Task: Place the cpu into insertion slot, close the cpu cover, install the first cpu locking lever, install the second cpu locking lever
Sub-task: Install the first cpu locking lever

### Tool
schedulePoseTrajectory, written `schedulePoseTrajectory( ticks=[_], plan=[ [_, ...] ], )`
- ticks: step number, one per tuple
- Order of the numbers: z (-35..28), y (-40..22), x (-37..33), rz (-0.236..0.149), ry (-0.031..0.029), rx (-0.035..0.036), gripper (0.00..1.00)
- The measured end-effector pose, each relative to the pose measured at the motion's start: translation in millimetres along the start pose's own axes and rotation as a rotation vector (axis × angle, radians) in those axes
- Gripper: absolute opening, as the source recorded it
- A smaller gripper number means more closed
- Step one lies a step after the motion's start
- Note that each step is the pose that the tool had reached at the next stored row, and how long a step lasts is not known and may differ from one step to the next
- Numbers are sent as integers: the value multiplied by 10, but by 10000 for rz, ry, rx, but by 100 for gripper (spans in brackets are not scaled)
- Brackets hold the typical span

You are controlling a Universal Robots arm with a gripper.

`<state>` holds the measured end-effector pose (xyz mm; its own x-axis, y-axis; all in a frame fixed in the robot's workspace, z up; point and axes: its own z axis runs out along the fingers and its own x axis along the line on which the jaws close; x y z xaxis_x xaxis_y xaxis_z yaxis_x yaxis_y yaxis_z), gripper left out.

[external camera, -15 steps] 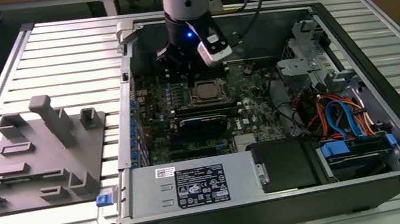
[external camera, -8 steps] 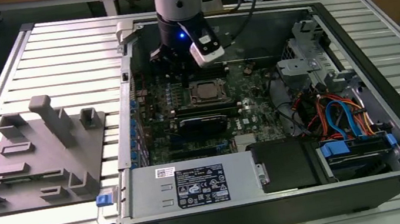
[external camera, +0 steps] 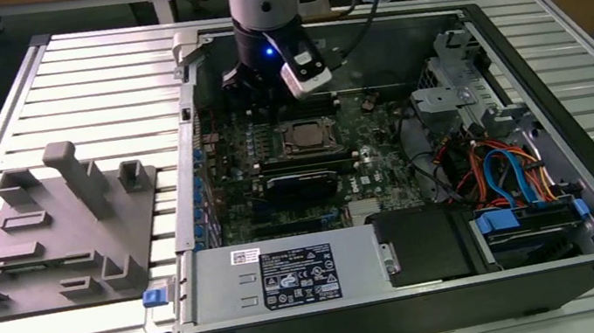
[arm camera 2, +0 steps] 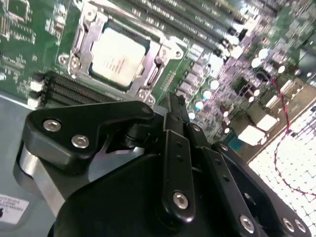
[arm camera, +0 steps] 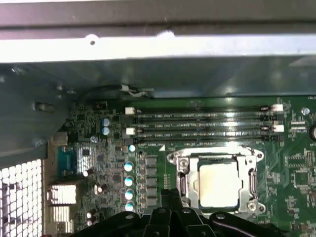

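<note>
The cpu (external camera: 302,137) (arm camera 2: 118,57) (arm camera: 219,183), a dull silver square, lies flat in the insertion slot (external camera: 284,151) on the green motherboard inside the open computer case. The silver cpu cover (arm camera 2: 82,39) (arm camera: 183,161) lies down around it as a frame, with the chip's top showing through its cut-out. My gripper (external camera: 259,101) (arm camera 2: 172,101) (arm camera: 170,195) hangs just beyond the slot, over the board next to the long black memory slots. Its black fingers are pressed together with nothing between them and touch neither the cpu nor the cover.
A grey fixture plate (external camera: 59,228) with upright posts lies at the exterior view's left, outside the case. Inside the case are the power supply (external camera: 278,275), a drive cage (external camera: 463,97) and coloured cables (external camera: 498,172). The metal case wall (arm camera: 158,54) rises close behind the memory slots (arm camera: 202,123).
</note>
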<state>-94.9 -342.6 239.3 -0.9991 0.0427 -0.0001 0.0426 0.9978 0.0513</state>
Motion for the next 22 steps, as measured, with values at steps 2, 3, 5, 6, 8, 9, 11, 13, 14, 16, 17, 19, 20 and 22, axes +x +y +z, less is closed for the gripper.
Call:
schedulePoseTrajectory(
  ticks=[2, 3, 5, 6, 8, 9, 11, 13, 14, 16, 17, 19, 20, 22],
  plan=[
    [2, 11, 24, -2, -1, -31, 10],
    [3, 20, 38, -2, -4, -36, 10],
    [5, 59, 60, -5, -8, -36, 10],
    [7, 88, 68, -3, -9, -36, 10],
    [11, 147, 78, -2, -10, -34, 10],
    [14, 170, 82, -3, -12, -35, 10],
    [17, 206, 89, -4, -23, -37, 10],
    [17, 225, 91, -6, -49, -37, 10],
    [16, 228, 92, -7, -75, -38, 10],
    [11, 237, 92, -11, -132, -41, 10],
    [2, 245, 92, -12, -150, -41, 10],
    [-11, 268, 93, -13, -169, -44, 10],
    [-14, 284, 93, -13, -173, -44, 10],
    [-14, 313, 95, -14, -175, -43, 10]
  ],
)
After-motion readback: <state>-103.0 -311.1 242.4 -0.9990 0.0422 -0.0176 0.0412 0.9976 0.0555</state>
